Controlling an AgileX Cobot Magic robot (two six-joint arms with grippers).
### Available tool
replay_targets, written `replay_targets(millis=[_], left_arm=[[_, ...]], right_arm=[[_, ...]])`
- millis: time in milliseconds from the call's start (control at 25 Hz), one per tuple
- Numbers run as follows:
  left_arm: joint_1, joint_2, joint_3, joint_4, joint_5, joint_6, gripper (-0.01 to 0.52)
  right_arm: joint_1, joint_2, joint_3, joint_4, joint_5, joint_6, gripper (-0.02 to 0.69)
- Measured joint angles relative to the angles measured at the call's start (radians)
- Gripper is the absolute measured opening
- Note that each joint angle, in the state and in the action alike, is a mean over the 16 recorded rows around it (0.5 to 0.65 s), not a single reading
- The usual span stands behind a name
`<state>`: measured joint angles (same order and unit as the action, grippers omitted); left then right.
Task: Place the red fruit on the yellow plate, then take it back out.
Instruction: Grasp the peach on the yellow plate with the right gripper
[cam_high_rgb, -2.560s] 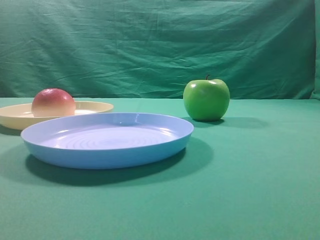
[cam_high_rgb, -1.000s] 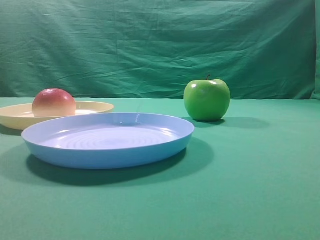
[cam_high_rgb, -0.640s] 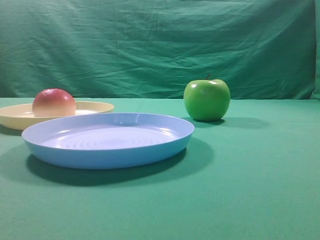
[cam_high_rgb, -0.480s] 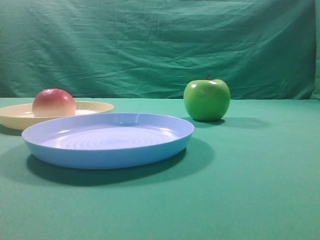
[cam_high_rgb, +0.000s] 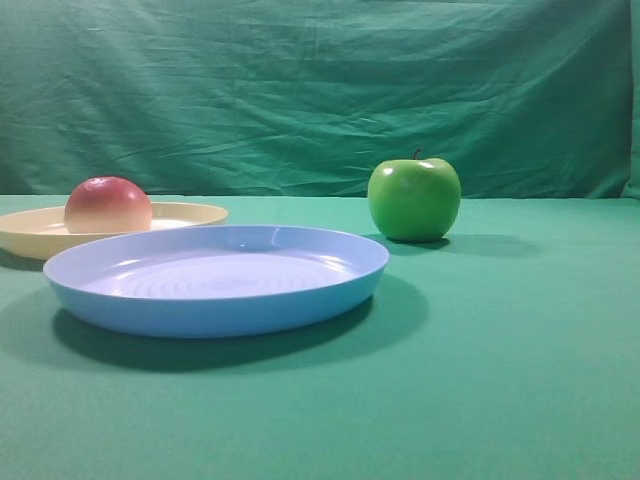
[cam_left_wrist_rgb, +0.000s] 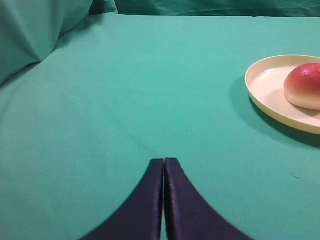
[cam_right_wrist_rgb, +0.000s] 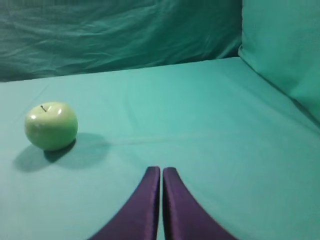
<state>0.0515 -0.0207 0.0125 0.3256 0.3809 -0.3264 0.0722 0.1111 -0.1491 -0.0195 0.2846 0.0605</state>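
A: Do we see any change over the last moments?

B: Almost none. The red fruit (cam_high_rgb: 108, 205) sits on the yellow plate (cam_high_rgb: 190, 213) just as it did before, and nothing else has moved. So we judge the placing done and the taking out not yet begun.

A: And our grippers?

B: The left gripper (cam_left_wrist_rgb: 164, 161) has its jaws pressed together, empty, low over the worktop (cam_high_rgb: 520, 340), with the plate and fruit off at two o'clock in its wrist view. The right gripper (cam_right_wrist_rgb: 161, 169) is also closed on nothing, the green apple (cam_right_wrist_rgb: 51, 125) at ten o'clock from it.

A: Any writing or labels?

B: None that we can read, on the blue plate (cam_high_rgb: 215, 278) or elsewhere.
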Motion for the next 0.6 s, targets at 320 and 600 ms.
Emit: replay_targets(millis=[320,600], left_arm=[[0.000,0.000,0.000,0.000,0.000,0.000,0.000],[0.000,0.000,0.000,0.000,0.000,0.000,0.000]], right_arm=[[0.000,0.167,-0.270,0.028,0.126,-0.023,0.000],[0.000,0.229,-0.425,0.115,0.288,-0.028,0.000]])
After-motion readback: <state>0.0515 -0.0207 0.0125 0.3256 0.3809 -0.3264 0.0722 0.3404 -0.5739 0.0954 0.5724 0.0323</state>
